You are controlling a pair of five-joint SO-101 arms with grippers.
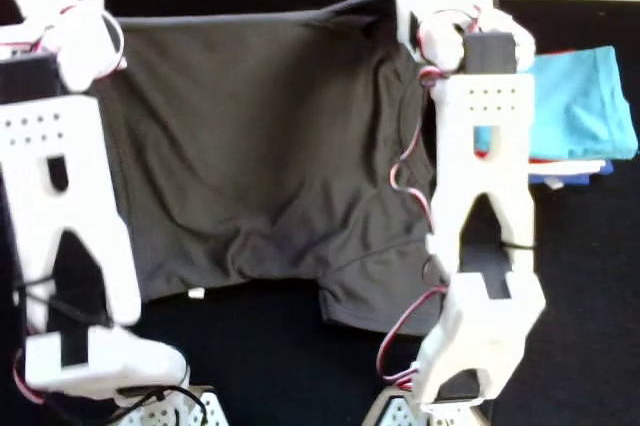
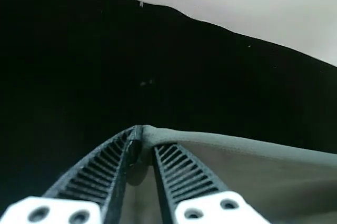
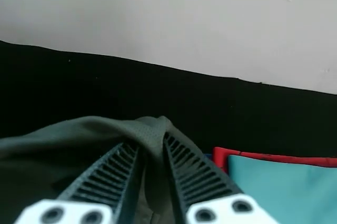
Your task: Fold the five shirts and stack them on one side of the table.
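A dark grey shirt (image 1: pixel 260 156) lies spread over the black table, its far edge lifted between the two arms. My left gripper (image 2: pixel 141 141) is shut on the shirt's far left corner (image 2: pixel 221 153), cloth pinched between its ribbed fingers. My right gripper (image 3: pixel 152 134) is shut on the far right corner (image 3: pixel 95 134), where the fabric bunches over the fingertips. In the high view the left arm (image 1: pixel 60 146) stands along the shirt's left side and the right arm (image 1: pixel 480 176) along its right side. A stack of folded shirts, turquoise (image 1: pixel 580 101) on top, sits to the right.
The folded stack shows red (image 3: pixel 237 156) and turquoise (image 3: pixel 284 187) layers close to my right gripper. A white wall (image 3: pixel 168 19) runs behind the table's far edge. Bare black tabletop (image 1: pixel 250 346) lies in front of the shirt.
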